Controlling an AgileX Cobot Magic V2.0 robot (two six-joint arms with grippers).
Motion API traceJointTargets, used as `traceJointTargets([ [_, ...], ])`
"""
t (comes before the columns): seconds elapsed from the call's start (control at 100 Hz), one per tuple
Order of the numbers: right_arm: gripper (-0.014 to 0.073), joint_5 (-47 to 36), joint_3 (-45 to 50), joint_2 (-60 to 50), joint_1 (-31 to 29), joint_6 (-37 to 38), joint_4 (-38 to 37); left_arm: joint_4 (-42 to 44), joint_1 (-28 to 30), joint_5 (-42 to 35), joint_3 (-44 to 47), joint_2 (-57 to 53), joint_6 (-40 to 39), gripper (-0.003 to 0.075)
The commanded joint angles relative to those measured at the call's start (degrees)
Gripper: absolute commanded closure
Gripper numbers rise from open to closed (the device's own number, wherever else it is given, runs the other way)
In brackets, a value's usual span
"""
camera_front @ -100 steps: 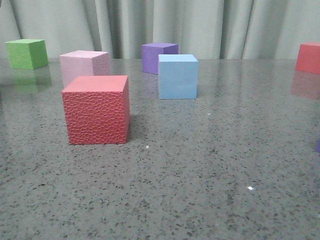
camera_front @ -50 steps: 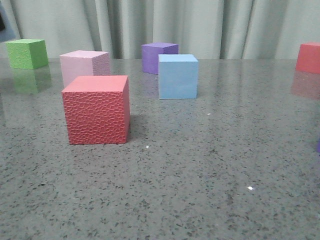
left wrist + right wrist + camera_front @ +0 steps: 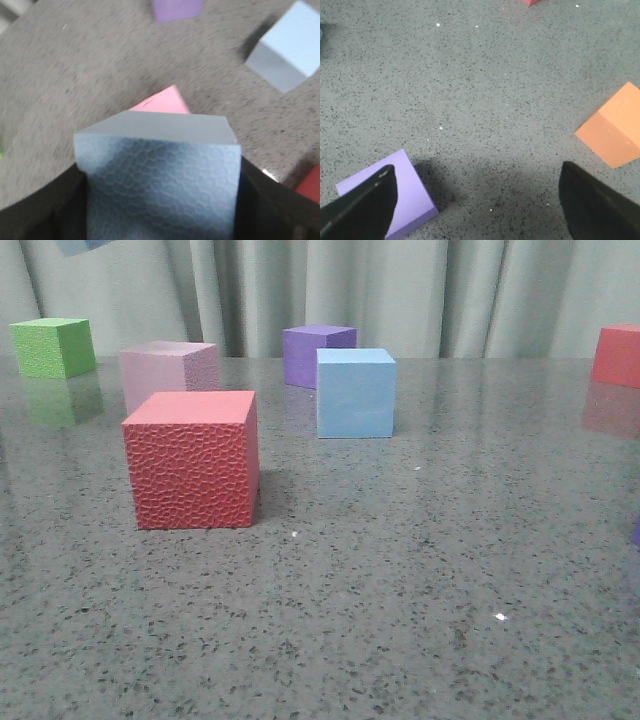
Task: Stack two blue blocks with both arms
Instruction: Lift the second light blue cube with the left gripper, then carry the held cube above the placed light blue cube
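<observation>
**A:** Your left gripper [image 3: 160, 210] is pinching one blue block [image 3: 162, 175] between its two black fingers [image 3: 45, 210]; the wrist camera shows the block filling the space between them, its near face pebbled.

**B:** And where is that block over the table?

**A:** Held up off the surface. Below and beyond it you can see the corner of a pink block [image 3: 162, 102] on the grey speckled table [image 3: 75, 75]. In the front view only a blurred bit of blue [image 3: 82, 245] shows at the very top edge, on the left, in front of the curtain [image 3: 400, 290].

**B:** The second blue block?

**A:** You'll find the other blue block [image 3: 355, 392] sitting flat on the table near the middle, just in front of a purple block [image 3: 317, 354]. A red block [image 3: 192, 459] stands nearer the camera to its left, with the pink one behind that and a green block [image 3: 53, 346] far left. Another red block [image 3: 617, 355] is at the far right.

**B:** Your right side?

**A:** Your right gripper [image 3: 477, 210] is spread wide with nothing between its fingers. It hangs over bare table, a lilac block [image 3: 405, 195] beside one finger and an orange block [image 3: 617, 132] near the other.
</observation>
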Motion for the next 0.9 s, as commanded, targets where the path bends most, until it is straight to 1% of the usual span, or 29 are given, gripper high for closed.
traceJointTargets([
  [0.0, -0.005, -3.8, -1.4, -0.1, -0.4, -0.4, -1.7, 1.1, -3.3, -3.8, -3.2, -1.6, 0.9, 0.0448],
  [0.17, -0.005, -3.8, -1.4, -0.1, -0.4, -0.4, -1.7, 2.2, -8.2, -4.8, -6.8, 1.7, 2.6, 0.0447],
  [0.41, -0.005, -3.8, -1.4, -0.1, -0.4, -0.4, -1.7, 2.3, -12.4, -4.4, -14.3, 8.6, 3.0, 0.0447],
  [0.58, -0.005, -3.8, -1.4, -0.1, -0.4, -0.4, -1.7, 2.3, -15.2, -3.9, -19.3, 12.2, 6.7, 0.0447],
  [0.68, -0.005, -3.8, -1.4, -0.1, -0.4, -0.4, -1.7, 2.3, -16.3, -3.4, -20.5, 13.3, 8.8, 0.0447],
  [0.89, -0.005, -3.8, -1.4, -0.1, -0.4, -0.4, -1.7, 2.3, -16.9, -3.6, -20.5, 13.7, 9.1, 0.0447],
])
